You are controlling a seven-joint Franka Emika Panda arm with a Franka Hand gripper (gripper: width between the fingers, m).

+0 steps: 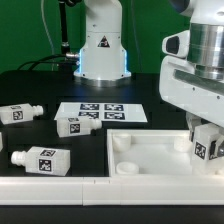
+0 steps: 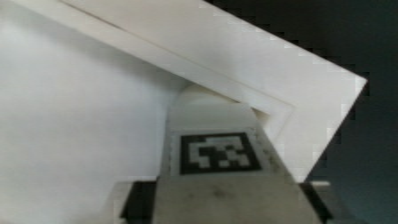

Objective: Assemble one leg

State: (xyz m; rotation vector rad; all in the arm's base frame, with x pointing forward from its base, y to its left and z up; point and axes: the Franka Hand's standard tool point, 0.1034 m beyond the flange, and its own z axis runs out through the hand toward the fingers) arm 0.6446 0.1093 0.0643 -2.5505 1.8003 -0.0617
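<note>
My gripper (image 1: 207,140) is shut on a leg (image 1: 206,147), a small white block with a black-and-white tag, and holds it upright over the near right corner of the large white tray-like piece (image 1: 150,150). In the wrist view the held leg (image 2: 217,150) fills the middle, its tag facing the camera, with dark fingers (image 2: 146,200) on both sides and the tray's corner wall (image 2: 267,70) just beyond. Three other legs lie on the black table: one at the far left (image 1: 18,113), one by the marker board (image 1: 78,124), one at the front left (image 1: 40,157).
The marker board (image 1: 100,112) lies flat behind the tray. The robot base (image 1: 102,45) stands at the back. The tray has round holes near its corners (image 1: 127,169). A white table rim (image 1: 60,186) runs along the front.
</note>
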